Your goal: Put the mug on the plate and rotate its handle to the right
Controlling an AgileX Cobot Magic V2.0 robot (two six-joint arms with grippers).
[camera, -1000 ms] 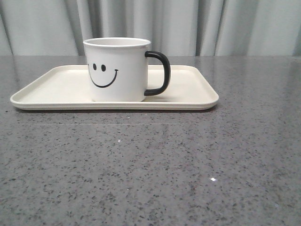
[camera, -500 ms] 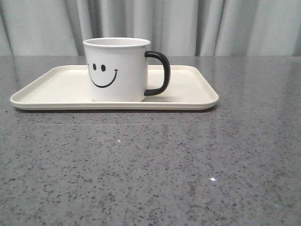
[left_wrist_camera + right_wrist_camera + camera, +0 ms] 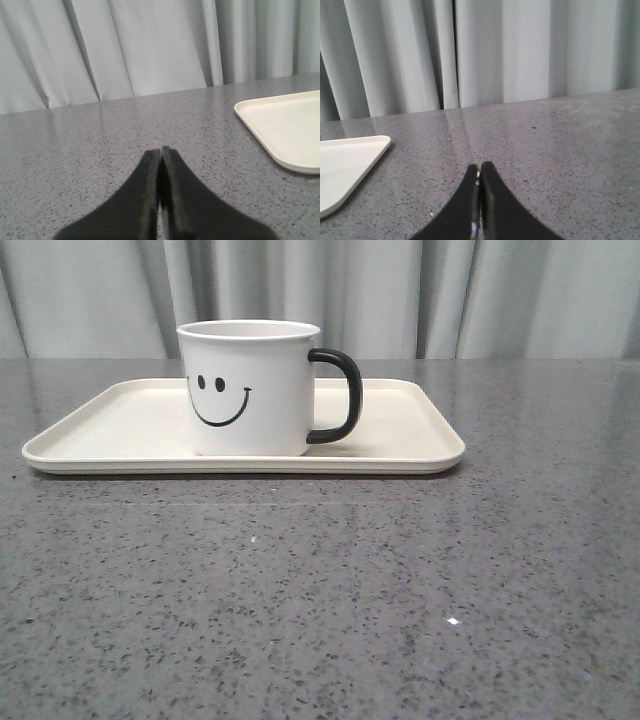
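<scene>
The mug (image 3: 250, 388) stands upright on the plate (image 3: 100, 425), a bit left of the plate's middle in the front view. Its happy face looks at the camera. The handle (image 3: 340, 395) sticks out to the right side. So the mug looks like it is where the task wants it, and the handle points the way it should. I think the job is done, or very nearly done.

The left claw (image 3: 160, 152) has its two fingers pressed together with nothing between them. It sits low over the gray table (image 3: 320, 600). From this claw, one corner of the plate lies ahead and off to the right, well apart from the tips. The mug does not show in this claw's view at all.

The right claw (image 3: 479, 169) is also squeezed together and holds nothing. From this claw, a corner of the plate lies ahead and off to the left, also apart from the tips. The mug does not show here either.

Both claws are away from the mug, and this makes sense. If a claw is near, it may bump the mug and turn the handle the wrong way. Neither claw shows in the front view. A gray curtain (image 3: 400, 295) hangs behind the table.
</scene>
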